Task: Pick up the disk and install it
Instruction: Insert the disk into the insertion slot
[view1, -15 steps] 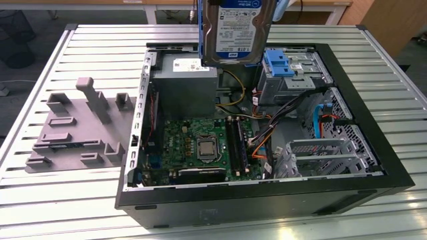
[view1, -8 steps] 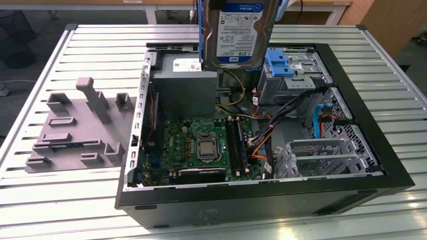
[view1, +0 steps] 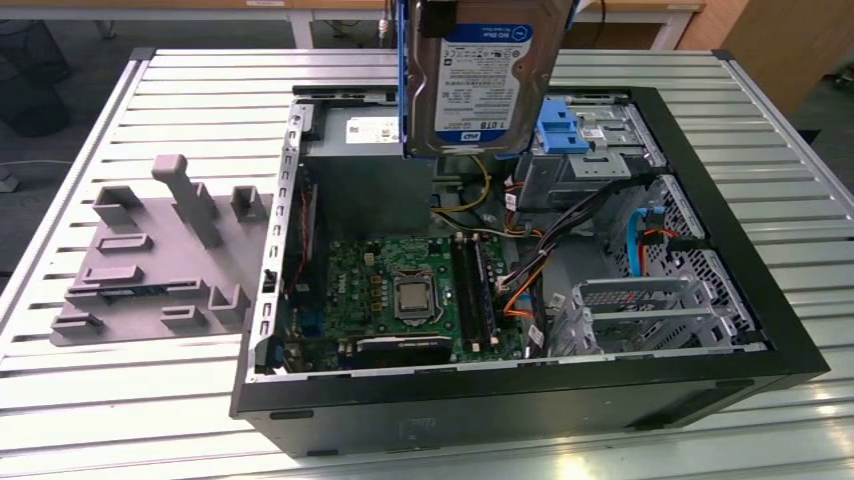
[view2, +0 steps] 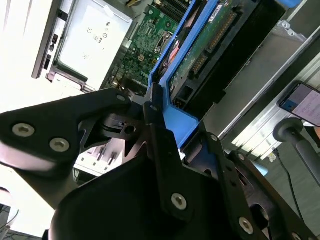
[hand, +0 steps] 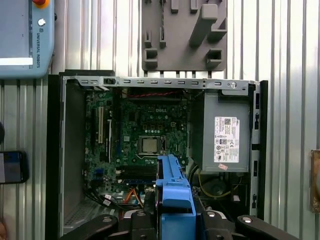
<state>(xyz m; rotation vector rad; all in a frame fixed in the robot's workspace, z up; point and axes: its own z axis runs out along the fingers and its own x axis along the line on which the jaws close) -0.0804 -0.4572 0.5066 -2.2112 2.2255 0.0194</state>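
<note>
The gripper (hand: 175, 220) is clenched on the blue side rails of the disk (view1: 478, 85), which hangs directly beneath it above the open computer case (view1: 534, 410). The long axis is held roughly upright, with the label facing the exterior view. The disk is judged rigid, fairly heavy and shock-sensitive (best gripped at its rails, not its circuit board).

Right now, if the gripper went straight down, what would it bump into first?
Probably the loose cables inside the open computer case: the gripper is shut on the disk, which hangs lowest and would touch first. Depth is hard to judge.
</note>
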